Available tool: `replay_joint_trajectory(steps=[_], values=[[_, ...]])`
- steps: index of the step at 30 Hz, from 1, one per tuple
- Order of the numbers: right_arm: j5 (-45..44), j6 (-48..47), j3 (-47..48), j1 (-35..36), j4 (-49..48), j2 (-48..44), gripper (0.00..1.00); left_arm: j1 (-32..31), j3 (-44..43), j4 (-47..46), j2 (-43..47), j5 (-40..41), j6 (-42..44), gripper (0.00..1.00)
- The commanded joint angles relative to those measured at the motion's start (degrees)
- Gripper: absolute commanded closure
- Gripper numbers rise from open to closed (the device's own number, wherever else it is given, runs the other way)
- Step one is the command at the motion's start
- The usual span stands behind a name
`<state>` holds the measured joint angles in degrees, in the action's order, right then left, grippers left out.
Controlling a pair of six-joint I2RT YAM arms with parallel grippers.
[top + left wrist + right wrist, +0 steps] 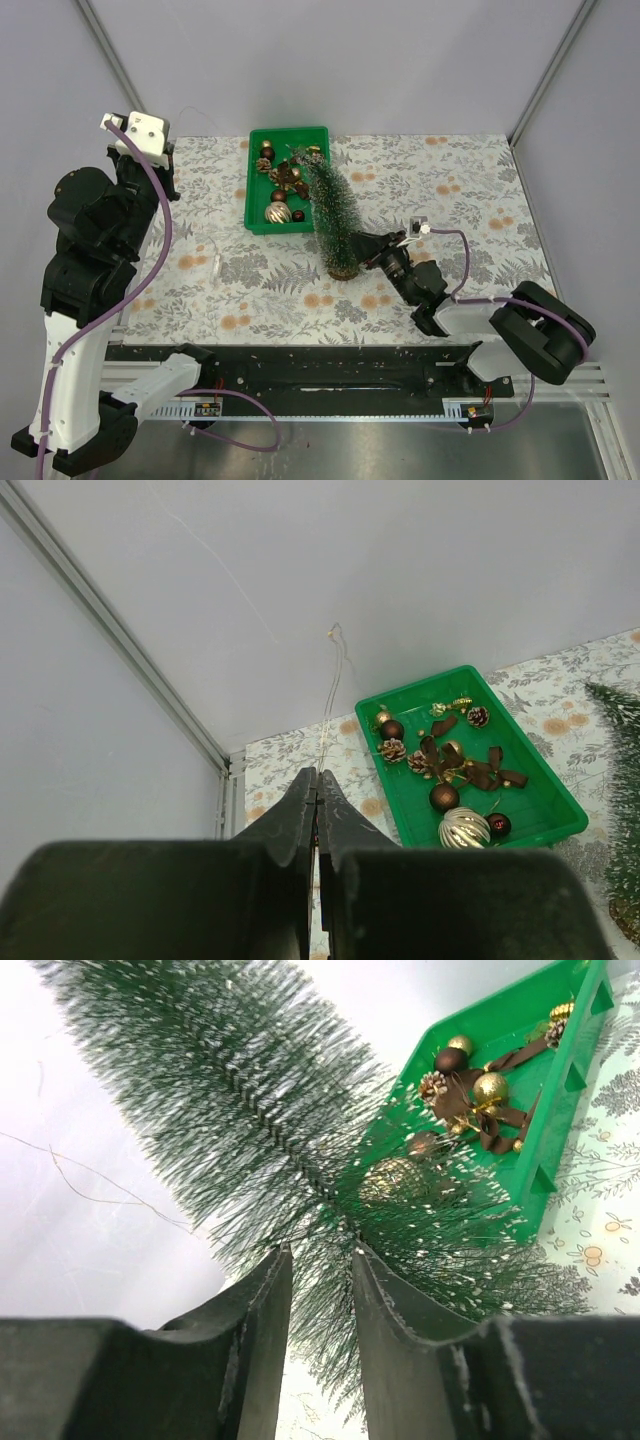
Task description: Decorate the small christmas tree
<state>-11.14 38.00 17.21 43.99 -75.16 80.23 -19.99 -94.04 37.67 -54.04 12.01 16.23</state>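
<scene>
The right claw [320, 1252] is opening at the small christmas tree [250, 1090], bristles between its fingers, the tree leaning away over the green tray [560, 1100]. The left claw [317, 777] is pressed shut on a thin wire, above the floral tablecloth [470, 200]; white walls [350, 60] behind.

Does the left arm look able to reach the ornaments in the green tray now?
Probably yes: open tablecloth lies between the left gripper and the green tray, and the small christmas tree stands on its other side.
</scene>
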Motion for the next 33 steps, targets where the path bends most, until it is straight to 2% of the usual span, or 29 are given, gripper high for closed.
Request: replay_joint_trajectory(steps=[1,3,12,19,23,26,30,33], values=[[-1.61,-1.96,0.37,0.49,-2.02,-2.79,0.59,0.21,-1.06,-2.25,0.52,-0.14,-1.20,0.98],[-1.61,-2.05,0.19,0.49,-0.70,-4.11,0.48,0.30,-1.32,-2.25,0.43,-0.32,-1.11,0.98],[-2.75,-2.49,-3.94,0.49,4.92,-14.82,0.42,0.21,-1.94,-1.72,-0.80,-1.99,-1.90,0.98],[-1.08,-5.65,-2.80,0.49,17.92,-27.83,0.33,0.21,-2.46,-1.90,-1.59,-2.87,-1.90,0.97],[-0.90,-10.38,2.28,0.49,29.42,-34.16,0.28,0.21,-3.08,-2.07,-2.73,-4.01,-1.20,0.97],[-0.99,-16.27,8.34,0.48,35.85,-35.66,0.24,0.21,-3.87,-3.30,-3.70,-4.80,-0.50,0.96],[-4.58,-25.49,16.60,0.49,39.90,-33.74,0.17,0.21,-6.06,-3.74,-5.81,-7.17,0.03,0.96],[-7.40,-32.00,23.89,0.40,41.75,-28.92,0.13,0.13,-7.21,-4.09,-7.04,-8.93,0.38,0.94]])
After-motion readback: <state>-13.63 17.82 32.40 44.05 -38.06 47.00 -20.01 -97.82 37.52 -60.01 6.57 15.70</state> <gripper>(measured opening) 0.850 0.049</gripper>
